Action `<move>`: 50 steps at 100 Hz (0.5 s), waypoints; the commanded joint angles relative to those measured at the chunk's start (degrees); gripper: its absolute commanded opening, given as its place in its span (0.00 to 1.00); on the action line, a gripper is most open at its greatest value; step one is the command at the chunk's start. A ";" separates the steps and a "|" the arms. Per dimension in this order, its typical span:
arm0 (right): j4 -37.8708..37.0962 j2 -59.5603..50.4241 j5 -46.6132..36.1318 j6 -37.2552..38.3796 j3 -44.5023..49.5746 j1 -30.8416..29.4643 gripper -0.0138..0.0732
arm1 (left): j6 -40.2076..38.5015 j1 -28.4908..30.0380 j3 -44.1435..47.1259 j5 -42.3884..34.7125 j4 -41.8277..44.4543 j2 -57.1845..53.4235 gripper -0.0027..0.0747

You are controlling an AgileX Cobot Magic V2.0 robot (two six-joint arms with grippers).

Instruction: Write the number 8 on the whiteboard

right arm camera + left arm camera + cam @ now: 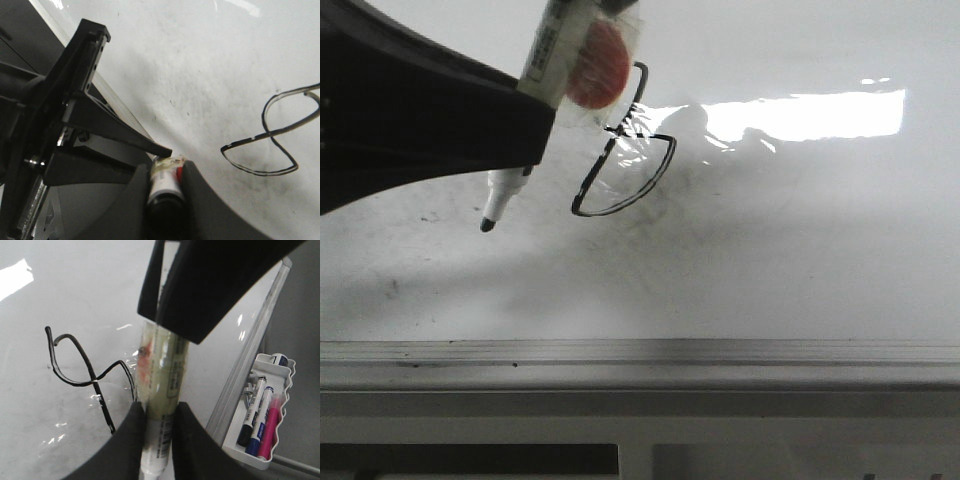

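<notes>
The whiteboard point(770, 250) fills the front view, with a glare patch at the back right. A thin black slanted number 8 point(625, 150) is drawn on it; it also shows in the left wrist view point(85, 375) and the right wrist view point(272, 135). My left gripper point(159, 412), a black mass at the left of the front view point(520, 140), is shut on a white marker point(545, 60). The marker's black tip point(487, 225) points at the board left of the 8, apart from it. My right gripper point(167, 175) is shut on the marker's other end point(165, 185).
A grey metal rail point(640, 352) runs along the board's near edge. A white tray point(280, 370) with several spare markers sits beyond the rail in the left wrist view. A red-orange piece point(598, 65) is taped to the marker with clear tape.
</notes>
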 commanded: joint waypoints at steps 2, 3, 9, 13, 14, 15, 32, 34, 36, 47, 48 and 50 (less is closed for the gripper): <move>1.77 -0.99 -2.51 -0.51 -1.49 0.04 0.23 | -1.06 -0.09 -1.92 -4.14 -2.15 -0.36 0.01; 1.77 -0.99 -2.51 -0.51 -1.49 0.04 0.26 | -1.06 -0.09 -1.92 -4.14 -2.15 -0.36 0.01; 1.77 -0.99 -2.51 -0.51 -1.49 0.04 0.37 | -1.06 -0.09 -1.92 -4.14 -2.42 -0.36 0.01; 1.77 -0.99 -2.51 -0.51 -1.49 0.04 0.46 | -1.06 -0.09 -1.92 -4.00 -3.34 -0.36 0.01; 1.77 -0.99 -2.51 -0.51 -1.49 -0.06 0.48 | -1.06 -0.09 -1.92 -4.00 -3.54 -0.36 0.01; 1.77 -0.99 -2.51 -0.51 -1.49 -0.07 0.49 | -1.06 -0.09 -1.92 -3.83 -4.03 -0.36 0.01; 1.53 -1.22 -2.22 -0.51 -1.49 -0.07 0.56 | -1.06 0.04 -1.92 2.84 -21.72 -0.36 0.01; 1.53 -1.34 -2.03 -0.51 -1.49 -0.07 0.56 | -1.06 0.19 -1.92 3.89 -24.28 -0.36 0.01; 1.53 -1.31 -1.80 -0.51 -1.49 -0.07 0.56 | -1.06 0.33 -1.92 4.74 -26.55 -0.36 0.01; 1.53 -1.31 -1.09 -0.51 -1.49 -0.07 0.56 | -1.06 1.87 -1.92 7.49 -36.89 -0.36 0.01; 1.53 -1.31 -0.98 -0.51 -1.49 -0.07 0.56 | -1.06 2.15 -1.92 7.61 -37.37 -0.36 0.01; 1.53 -1.31 -0.98 -0.51 -1.49 -0.07 0.56 | -1.06 2.58 -1.92 7.71 -38.64 -0.36 0.01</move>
